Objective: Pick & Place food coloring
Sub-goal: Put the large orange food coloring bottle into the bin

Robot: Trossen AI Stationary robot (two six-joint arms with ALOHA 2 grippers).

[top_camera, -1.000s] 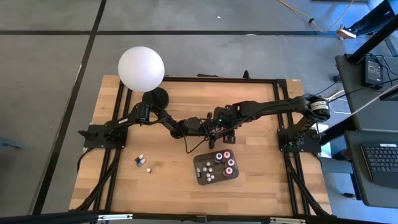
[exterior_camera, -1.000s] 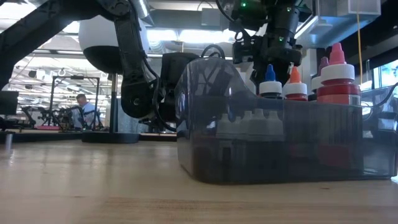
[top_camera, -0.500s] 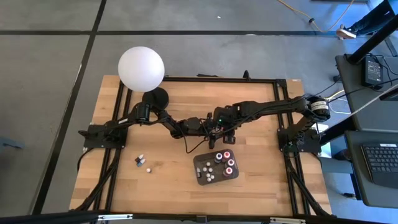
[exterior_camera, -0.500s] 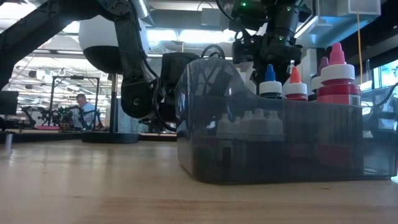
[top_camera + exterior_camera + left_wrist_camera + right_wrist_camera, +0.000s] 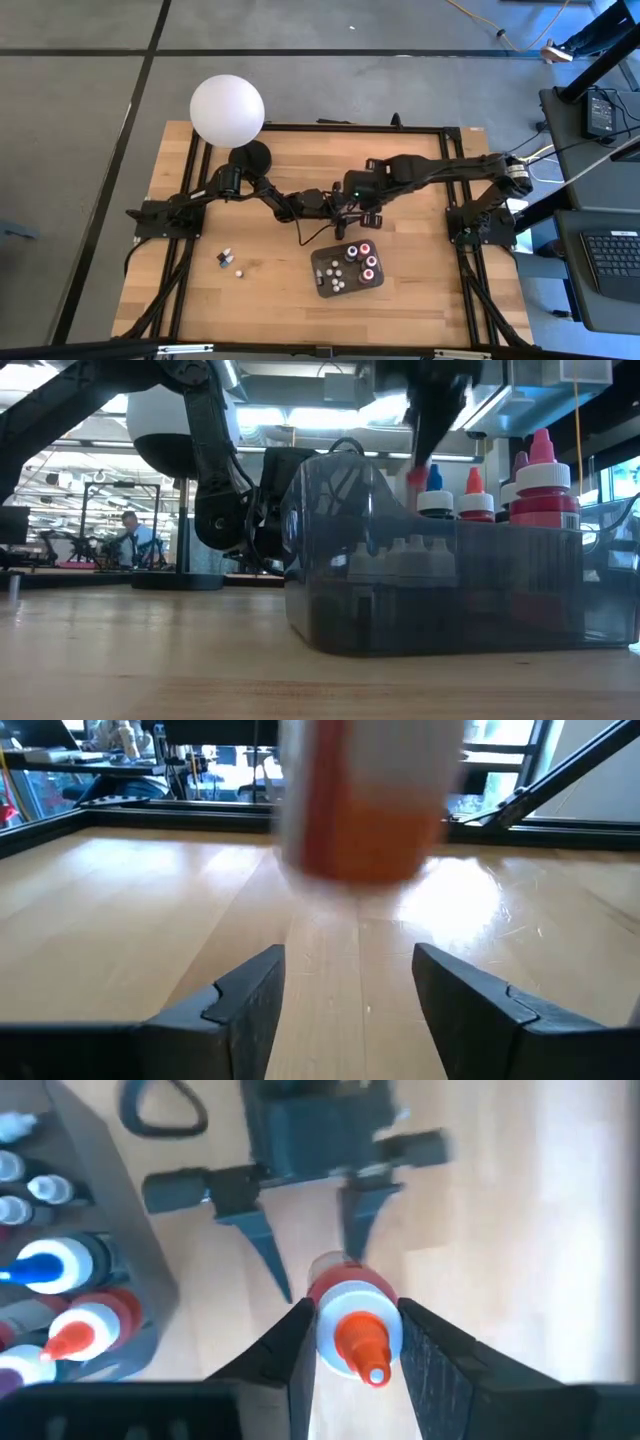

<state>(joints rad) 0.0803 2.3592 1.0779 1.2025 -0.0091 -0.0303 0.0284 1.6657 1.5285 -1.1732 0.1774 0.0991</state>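
orange bottle (image 5: 352, 1328) upright, in right gripper (image 5: 352, 1342).

We see a table (image 5: 270, 300) of pale wood, smooth with a soft shine. The tray (image 5: 430, 590) is dark see-through plastic, glossy. The orange bottle (image 5: 350, 1325) looks like smooth plastic, maybe, since it is blurred. The globe lamp (image 5: 227, 110) looks matt white.

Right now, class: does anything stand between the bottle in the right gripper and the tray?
Nothing visible does. The right gripper holds the orange bottle just beside the tray, apart from it. The open left gripper sits beyond the bottle.
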